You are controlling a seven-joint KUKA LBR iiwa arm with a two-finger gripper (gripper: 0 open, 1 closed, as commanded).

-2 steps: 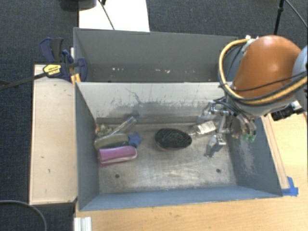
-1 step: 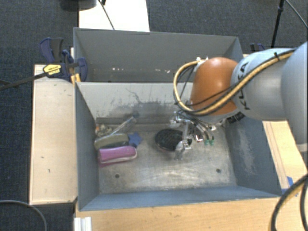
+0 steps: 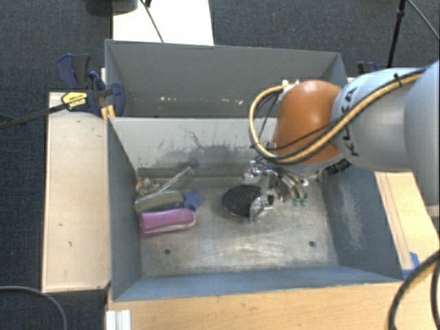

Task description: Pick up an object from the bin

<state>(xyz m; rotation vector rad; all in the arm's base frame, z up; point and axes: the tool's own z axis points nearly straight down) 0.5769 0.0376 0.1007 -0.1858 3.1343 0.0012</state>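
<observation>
Black oval disc (image 3: 238,202) lies flat on the bin (image 3: 227,253) floor, about mid-bin, apart from the other things. Gripper (image 3: 262,207) is down at its right edge, touching or just beside it. Jaw state: can't tell.

Step, my read: grasp stage, disc not lifted. Next: get the jaws astride the rim, close, lift straight up.

Long axis runs roughly left-right in view, no distinct end to point anywhere.

Small heap at the left wall: pink block (image 3: 167,220), olive piece (image 3: 158,200), blue bit (image 3: 192,199).
</observation>
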